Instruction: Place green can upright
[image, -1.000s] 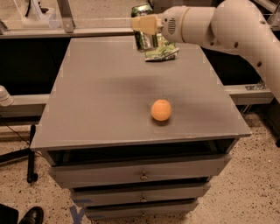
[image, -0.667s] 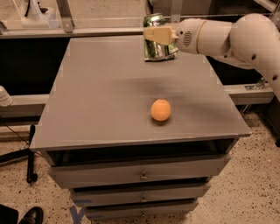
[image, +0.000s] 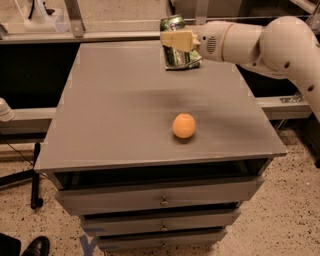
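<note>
The green can (image: 172, 23) is held about upright over the far middle of the grey table (image: 110, 120). Its silver top shows at the upper end. My gripper (image: 176, 41) comes in from the right on the white arm and is shut on the can, its beige fingers (image: 178, 39) crossing the can's middle. The can's lower part (image: 174, 57) shows below the fingers, well above the table top. It does not touch the table.
A flat green-and-white foil snack bag (image: 194, 61) lies just behind and right of the can. An orange (image: 184, 125) sits on the table's front right part. Drawers (image: 160, 200) are below the table top. A shoe (image: 35, 246) is at the bottom left.
The gripper with the can has moved a little right and down toward the table, in front of the snack bag. The orange has not moved.
</note>
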